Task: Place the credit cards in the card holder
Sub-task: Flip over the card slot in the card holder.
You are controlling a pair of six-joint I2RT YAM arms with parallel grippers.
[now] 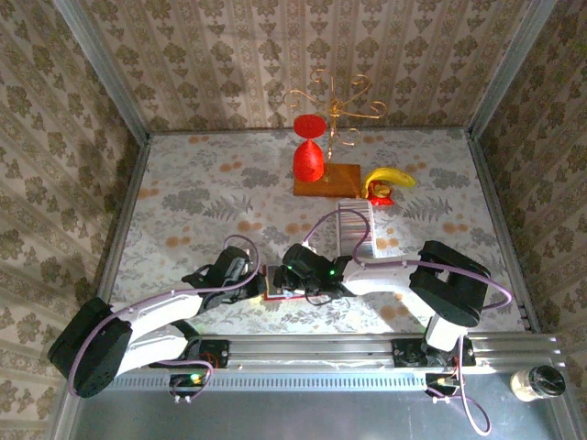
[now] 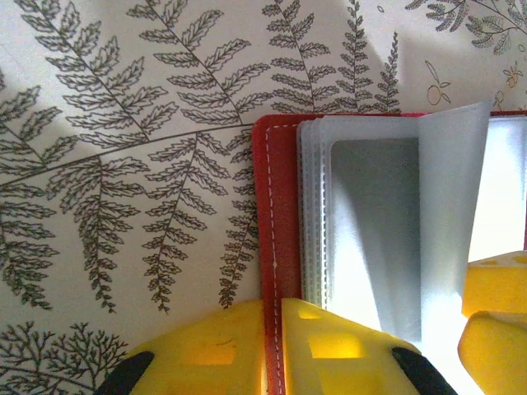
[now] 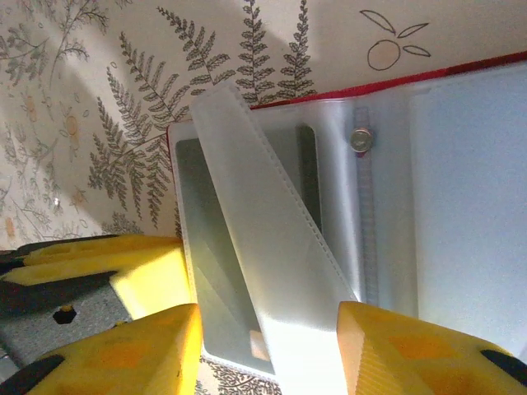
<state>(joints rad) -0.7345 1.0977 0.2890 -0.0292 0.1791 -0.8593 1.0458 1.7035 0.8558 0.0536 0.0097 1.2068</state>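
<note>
In the top view the card holder (image 1: pixel 269 283) sits just to the 6 o'clock side of the table (image 1: pixel 183 202) centre. It is almost wholly hidden under the two wrists, and only a sliver of red and pale lining shows. The credit cards (image 1: pixel 353 225) lie as one striped row at its 1 o'clock, apart from it; single cards cannot be made out. Both arms reach inward from the near edge, the left from 7 o'clock and the right from 4 o'clock, and the wrists meet over the holder. The left wrist view shows the left gripper (image 2: pixel 272 355) closed narrow on the holder's stitched red cover edge, which runs between its yellow fingers (image 2: pixel 329 350). The holder's far side is cut off at 3 o'clock. The right wrist view shows the right gripper (image 3: pixel 270 354) with jaws about half apart. A lifted clear sleeve (image 3: pixel 272 247) passes between them. Whether either finger presses on it cannot be told. This view also shows a metal snap (image 3: pixel 360 140) at 1 o'clock on the pale lining. The top view shows none of this detail.
</note>
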